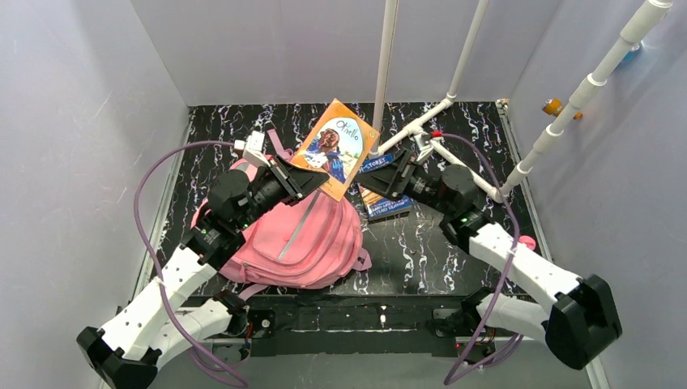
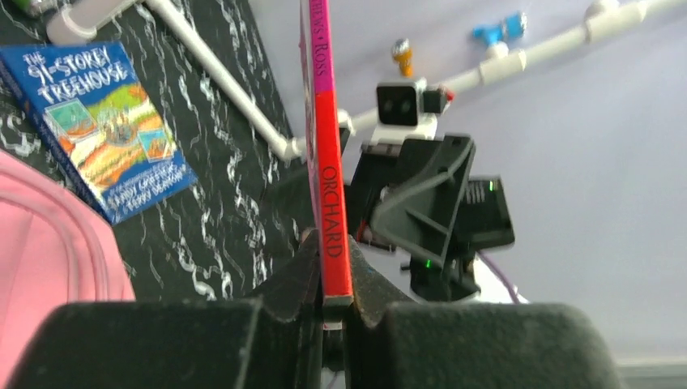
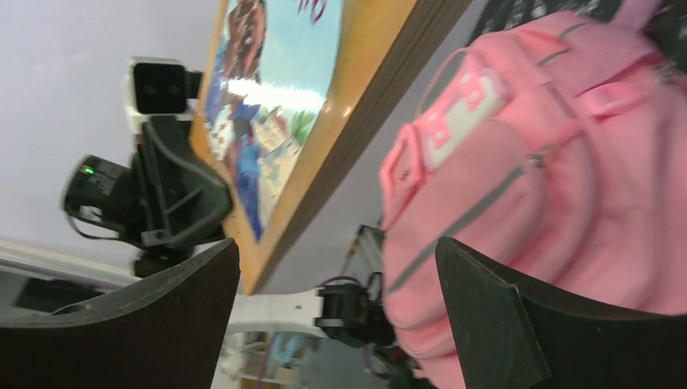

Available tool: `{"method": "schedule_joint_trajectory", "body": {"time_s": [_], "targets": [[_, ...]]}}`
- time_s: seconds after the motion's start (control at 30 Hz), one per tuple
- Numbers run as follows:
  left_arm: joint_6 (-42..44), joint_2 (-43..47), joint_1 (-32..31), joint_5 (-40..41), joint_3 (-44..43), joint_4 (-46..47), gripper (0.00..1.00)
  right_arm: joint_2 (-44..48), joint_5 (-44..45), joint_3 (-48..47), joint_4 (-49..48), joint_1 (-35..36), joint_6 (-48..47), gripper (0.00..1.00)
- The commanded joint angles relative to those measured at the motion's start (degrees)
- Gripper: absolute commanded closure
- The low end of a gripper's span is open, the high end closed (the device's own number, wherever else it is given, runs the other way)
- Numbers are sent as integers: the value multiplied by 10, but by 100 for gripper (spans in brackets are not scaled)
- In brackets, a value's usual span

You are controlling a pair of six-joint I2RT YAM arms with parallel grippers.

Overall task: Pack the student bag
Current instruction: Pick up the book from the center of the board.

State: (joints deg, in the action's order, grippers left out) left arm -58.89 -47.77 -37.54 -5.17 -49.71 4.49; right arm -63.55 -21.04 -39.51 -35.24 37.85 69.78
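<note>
Pink soft fabric fills much of the left half of the black marbled tabletop [image 1: 421, 251]: the student bag [image 1: 308, 239] lies flat there, front pocket up, reaching from about the middle toward the near edge. From these views I cannot tell whether its main zipper is open. Above its far end the left gripper [image 1: 306, 181] is closed tightly on an orange book [image 1: 339, 144], with the lower end of the spine pinched between both fingers, as the left wrist view shows plainly. The book is lifted and tilted, its cover toward the top camera and its free end toward the far edge. I judge it is held this way so that it can be brought over the bag and slid in edge first. The bag is thus just below this hand and a little nearer, apart from the book as far as I can see. To the right, near the centre of the tabletop, a blue book [image 2: 101, 130] lies flat, cover up, just beside the bag, probably waiting for its turn. The right gripper [image 1: 382, 180] hangs above it with its fingers [image 3: 154, 324] spread wide and nothing between them. It faces the bag, which lies to its left, near but apart.
</note>
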Motion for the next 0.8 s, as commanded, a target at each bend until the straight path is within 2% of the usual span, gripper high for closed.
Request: {"method": "schedule_joint_trajectory", "body": {"time_s": [0.0,0.1,0.2,0.3,0.43,0.53,0.63,0.77], "targets": [[62,-13,47,-206,-86,-155,100,52,-163,-60,199,-99,-217,2],[80,-38,75,-359,-94,-148,100,34,-287,-77,221,-170,-224,2],[114,-46,80,-469,-95,-160,100,25,-362,-82,194,-187,-207,2],[160,-52,82,-503,-108,-223,100,26,-393,-92,187,-186,-197,2],[174,-68,82,-557,-109,-229,100,22,-427,-87,157,-186,-160,2],[213,-80,83,-561,-123,-267,100,25,-449,-72,130,-186,-129,14],[234,-99,84,-570,-136,-294,100,38,-470,-51,101,-184,-106,34],[260,-108,85,-556,-139,-317,100,57,-482,-33,77,-184,-82,43]]}}
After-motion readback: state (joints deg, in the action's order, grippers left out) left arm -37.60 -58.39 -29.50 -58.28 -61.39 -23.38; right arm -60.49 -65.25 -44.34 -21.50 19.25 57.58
